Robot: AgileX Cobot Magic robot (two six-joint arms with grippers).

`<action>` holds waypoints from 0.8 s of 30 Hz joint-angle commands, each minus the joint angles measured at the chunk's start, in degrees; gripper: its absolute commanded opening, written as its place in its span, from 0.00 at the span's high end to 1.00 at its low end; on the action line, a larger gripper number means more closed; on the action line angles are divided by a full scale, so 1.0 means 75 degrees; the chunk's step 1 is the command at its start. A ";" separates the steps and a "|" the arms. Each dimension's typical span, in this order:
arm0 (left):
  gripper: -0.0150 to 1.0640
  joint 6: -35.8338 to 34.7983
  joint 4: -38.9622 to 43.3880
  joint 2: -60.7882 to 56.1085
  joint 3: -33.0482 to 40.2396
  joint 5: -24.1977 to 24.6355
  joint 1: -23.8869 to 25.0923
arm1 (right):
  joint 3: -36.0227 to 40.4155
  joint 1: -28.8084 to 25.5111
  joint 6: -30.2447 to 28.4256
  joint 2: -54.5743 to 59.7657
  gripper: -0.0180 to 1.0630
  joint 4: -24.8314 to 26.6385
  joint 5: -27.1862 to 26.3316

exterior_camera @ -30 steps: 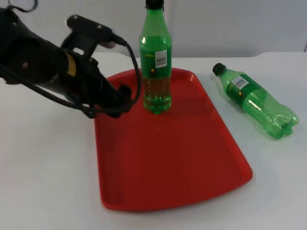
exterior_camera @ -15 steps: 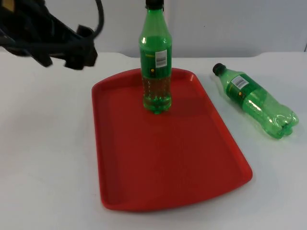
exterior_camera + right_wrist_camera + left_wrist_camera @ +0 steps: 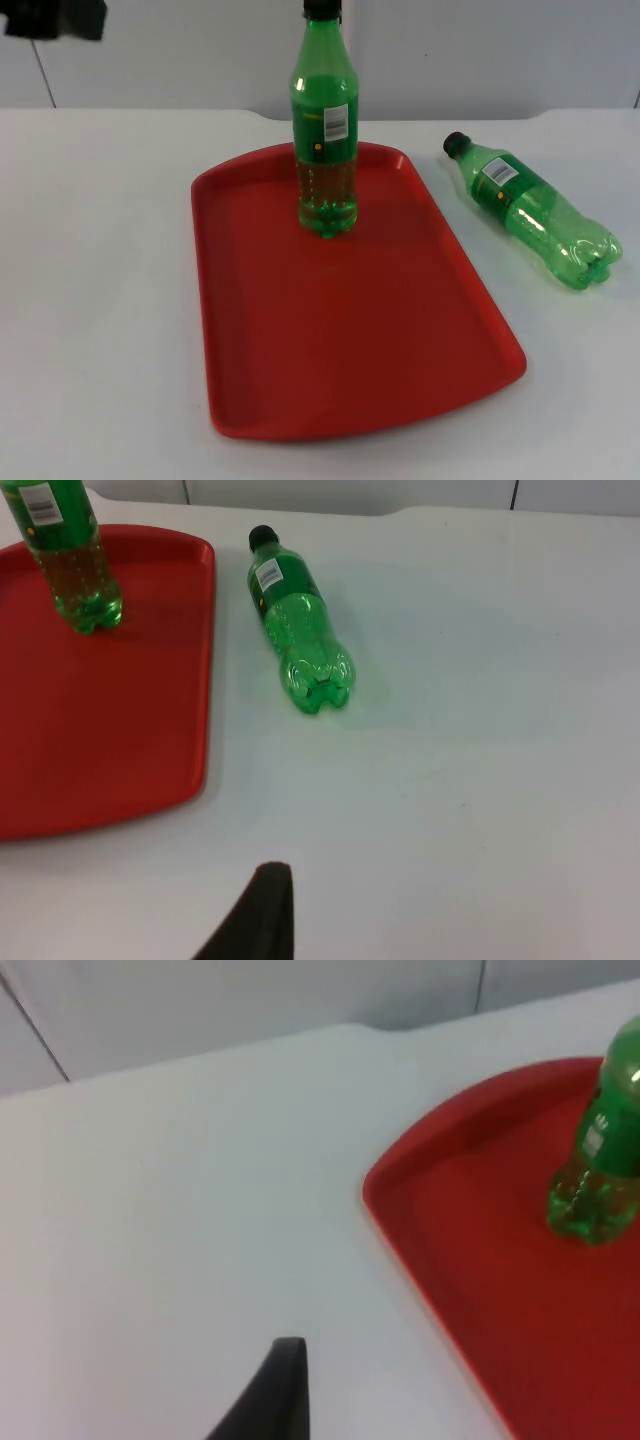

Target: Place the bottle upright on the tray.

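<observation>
Two green bottles: one bottle (image 3: 324,130) stood upright on the single red tray (image 3: 340,320), the other bottle (image 3: 535,212) lay on the counter (image 3: 100,300) at right; left end effector (image 3: 55,18) upper left, both end effectors' state untellable

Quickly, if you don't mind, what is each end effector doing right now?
Left end effector: raised near the table's far left corner; holds nothing, finger state cannot be told.
Right end effector: waiting above bare table; finger state cannot be told.

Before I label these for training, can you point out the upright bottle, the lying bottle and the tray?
upright bottle (image 3: 324,120), top view, on its label.
lying bottle (image 3: 532,210), top view, on its green body.
tray (image 3: 350,330), top view, on its bare red floor.
</observation>
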 commanded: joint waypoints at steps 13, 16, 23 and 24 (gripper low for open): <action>0.01 0.0915 -0.0897 -0.2735 0.1152 0.0569 -0.0046 | 0.0019 -0.0061 0.0009 -0.0018 0.01 -0.0046 -0.0033; 0.01 0.0931 -0.0936 -0.3445 0.1366 0.0777 -0.0046 | 0.0019 -0.0061 0.0009 -0.0018 0.01 -0.0046 -0.0033; 0.01 0.1055 -0.0919 -0.4330 0.1370 0.1624 -0.0046 | 0.0019 -0.0061 0.0009 -0.0018 0.01 -0.0046 -0.0033; 0.01 0.1092 -0.0919 -0.4595 0.1370 0.1873 -0.0046 | 0.0019 -0.0061 0.0009 -0.0018 0.01 -0.0046 -0.0033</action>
